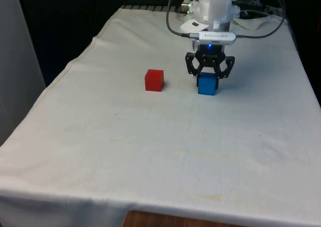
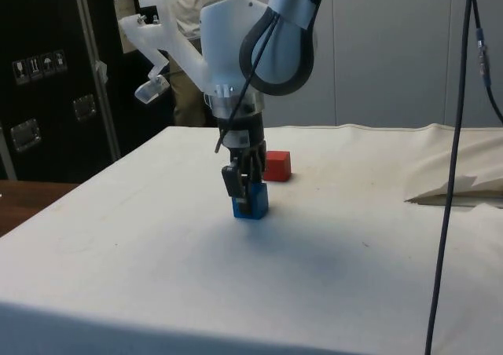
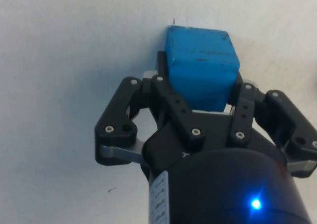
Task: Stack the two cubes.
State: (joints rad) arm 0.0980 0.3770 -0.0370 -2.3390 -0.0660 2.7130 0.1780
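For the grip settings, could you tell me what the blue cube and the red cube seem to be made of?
Blue cube, between the hand's fingers: probably painted wood or hard plastic, matte, with small scuffs and sharp edges. Red cube: similar matte solid block, likely the same material; its surface detail is unclear.
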